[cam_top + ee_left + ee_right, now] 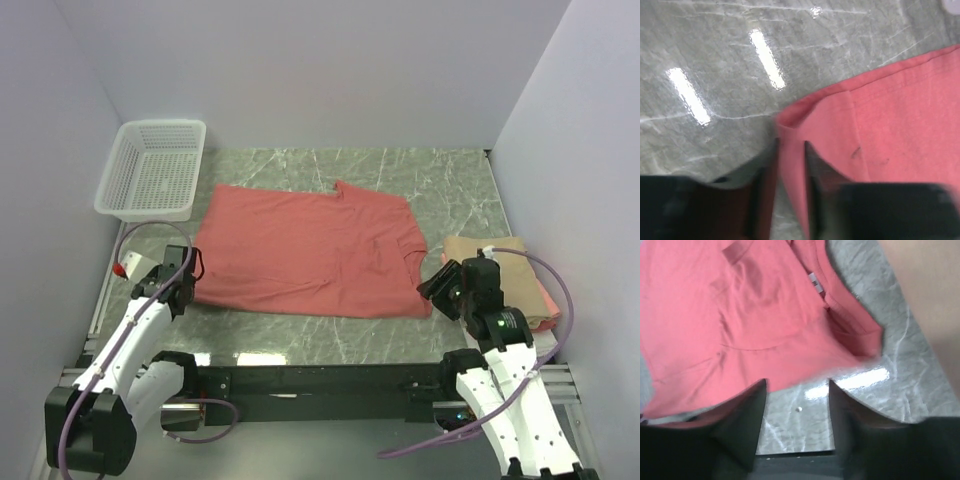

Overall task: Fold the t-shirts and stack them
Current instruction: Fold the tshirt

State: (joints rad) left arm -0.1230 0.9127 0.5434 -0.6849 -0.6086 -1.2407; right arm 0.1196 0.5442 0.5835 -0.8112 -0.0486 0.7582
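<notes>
I count one salmon-red shirt (310,255), spread flat in the middle of the table (440,175). On the right there is one stack of folded shirts. In it I can tell apart two, a tan shirt (500,262) on top and a pink shirt (546,300) showing at its right edge. One white basket (118,170) stands at the far left, apart from the red shirt.

There are two grippers. The left gripper (791,147) is at the near left corner of the red shirt. Its jaws are only a little apart, and a raised fold of that corner lies between them. The right gripper (797,387) is at the near right corner, between the red shirt and the stack. Its jaws stand wide apart over bare table and hold nothing, with the shirt's edge just beyond the tips.
</notes>
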